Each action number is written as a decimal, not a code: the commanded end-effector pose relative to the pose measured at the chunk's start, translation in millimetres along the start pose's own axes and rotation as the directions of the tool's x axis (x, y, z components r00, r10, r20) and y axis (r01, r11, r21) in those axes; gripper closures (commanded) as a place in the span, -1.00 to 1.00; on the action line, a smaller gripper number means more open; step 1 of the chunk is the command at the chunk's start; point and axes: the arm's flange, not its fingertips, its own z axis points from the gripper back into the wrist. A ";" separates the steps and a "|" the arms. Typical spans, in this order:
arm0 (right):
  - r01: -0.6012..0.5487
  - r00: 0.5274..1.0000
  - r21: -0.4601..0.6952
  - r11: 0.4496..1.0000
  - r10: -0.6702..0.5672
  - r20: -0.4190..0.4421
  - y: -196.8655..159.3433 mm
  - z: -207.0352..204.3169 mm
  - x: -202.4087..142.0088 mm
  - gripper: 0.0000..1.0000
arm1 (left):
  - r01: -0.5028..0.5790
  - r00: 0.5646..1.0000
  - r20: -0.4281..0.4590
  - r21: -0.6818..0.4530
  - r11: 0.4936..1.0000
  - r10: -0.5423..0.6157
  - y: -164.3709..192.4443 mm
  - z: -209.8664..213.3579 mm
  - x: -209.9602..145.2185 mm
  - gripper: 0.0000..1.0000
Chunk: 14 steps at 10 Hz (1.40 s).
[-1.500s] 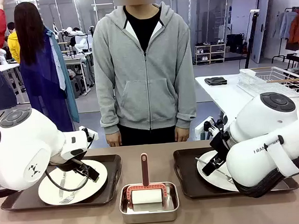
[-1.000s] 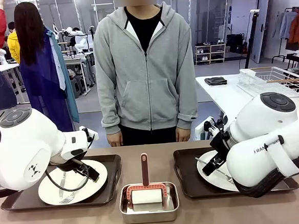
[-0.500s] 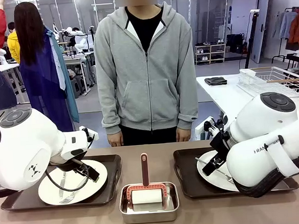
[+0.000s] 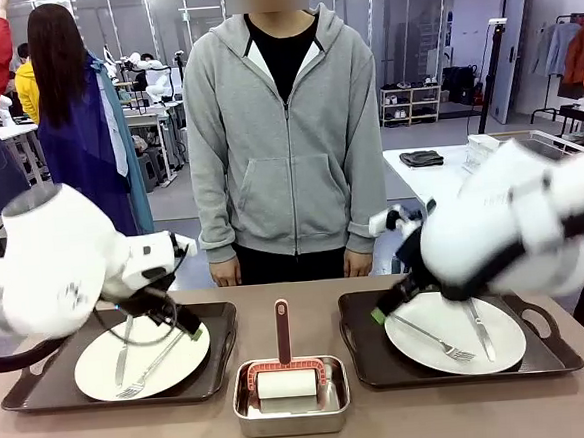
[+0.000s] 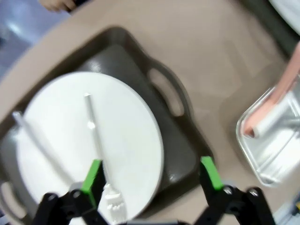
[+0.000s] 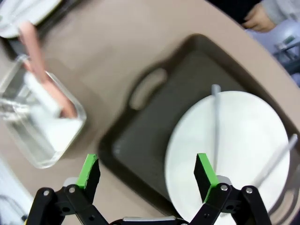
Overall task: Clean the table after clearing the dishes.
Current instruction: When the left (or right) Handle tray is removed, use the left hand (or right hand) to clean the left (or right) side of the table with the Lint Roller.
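Note:
Two white plates with a fork and knife lie on dark brown trays on the taupe table (image 4: 436,414). The left plate (image 4: 141,358) is on the left tray (image 4: 222,329), the right plate (image 4: 455,333) on the right tray (image 4: 361,349). My left gripper (image 4: 184,322) hovers open over the left plate's far right side. In its wrist view the left gripper (image 5: 151,174) spans the plate's (image 5: 93,136) rim and the tray (image 5: 180,150). My right gripper (image 4: 384,311) is open above the right tray's left end. The right gripper (image 6: 146,171) straddles tray (image 6: 140,140) and plate (image 6: 234,150).
A steel pan (image 4: 289,398) holding a pink-handled roller (image 4: 283,335) sits between the trays near the front edge. A person in a grey hoodie stands at the far side, hands (image 4: 223,274) at the table's edge. A white table with a wire basket (image 4: 528,152) stands at the right.
Both arms have swung and are blurred with motion. Their bulky upper parts have lifted off the trays, so more of the plates now shows. The grippers stay open.

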 end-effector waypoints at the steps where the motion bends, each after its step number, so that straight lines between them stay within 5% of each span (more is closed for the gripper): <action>1: 0.061 0.998 0.203 0.977 -0.062 -0.002 -54.3 32.3 13.1 -1.00 | -0.126 0.992 -0.015 -0.258 0.958 0.127 48.9 37.2 20.5 -1.00; 2: 0.102 0.993 0.350 0.931 -0.117 0.022 -66.3 37.8 16.6 -1.00 | -0.210 0.976 -0.038 -0.420 0.883 0.214 69.1 52.0 21.3 -1.00; 4: 0.165 0.974 0.561 0.811 -0.225 0.038 -82.3 38.4 14.2 -1.00 | -0.282 0.927 -0.047 -0.741 0.610 0.372 100.8 64.6 13.7 -1.00; 6: 0.210 0.922 0.755 0.621 -0.383 0.058 -97.0 38.5 -4.2 -1.00 | -0.286 0.865 -0.052 -0.868 0.406 0.499 118.3 57.1 -11.0 -1.00; 8: 0.261 0.876 0.791 0.553 -0.480 0.047 -104.6 29.8 -24.9 -1.00 | -0.298 0.793 -0.076 -0.914 0.276 0.605 129.1 45.4 -45.6 -1.00; 14: 0.267 0.873 0.801 0.536 -0.486 0.034 -114.5 27.7 -33.5 -1.00 | -0.311 0.796 -0.092 -0.910 0.274 0.598 137.4 42.6 -55.5 -1.00</action>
